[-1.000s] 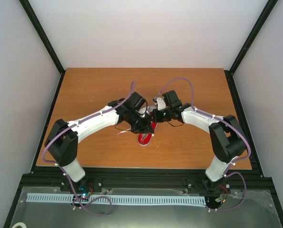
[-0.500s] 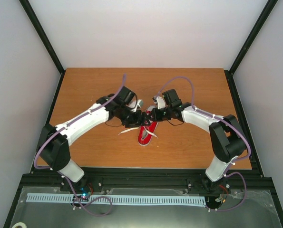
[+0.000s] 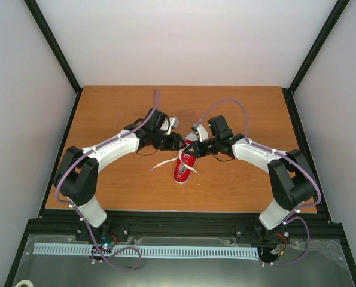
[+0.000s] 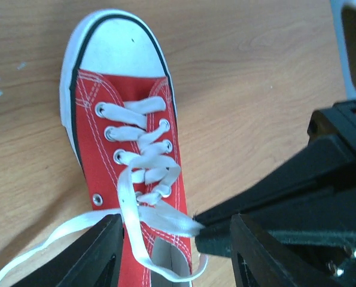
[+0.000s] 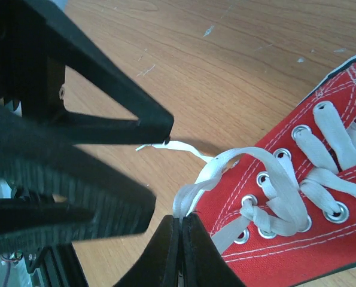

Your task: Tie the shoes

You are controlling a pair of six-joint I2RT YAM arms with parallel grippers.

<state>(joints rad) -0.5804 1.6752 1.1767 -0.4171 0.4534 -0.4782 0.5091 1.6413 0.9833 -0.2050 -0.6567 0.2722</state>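
Note:
The red sneaker (image 3: 185,170) with white toe cap lies mid-table, toe toward the far edge. In the left wrist view the shoe (image 4: 124,173) has crossed laces and a lace loop (image 4: 166,218) drawn out over its opening. My right gripper (image 5: 180,220) is shut on that white lace (image 5: 225,167) beside the shoe (image 5: 321,209); it sits over the shoe's middle. My left gripper (image 4: 175,251) is open, its fingers either side of the shoe's opening, holding nothing, by the shoe's middle. One loose lace end (image 3: 163,164) trails left on the table.
The wooden table (image 3: 118,107) is ringed by a black frame and white walls. The left gripper's black fingers (image 5: 106,119) crowd the left of the right wrist view, close to the right gripper. The right gripper's finger (image 4: 273,185) fills the right side of the left wrist view.
My left gripper has drawn back from over the shoe toward the far side. The right gripper has stayed over the shoe's middle holding the lace. The loose lace now shows left of the shoe.

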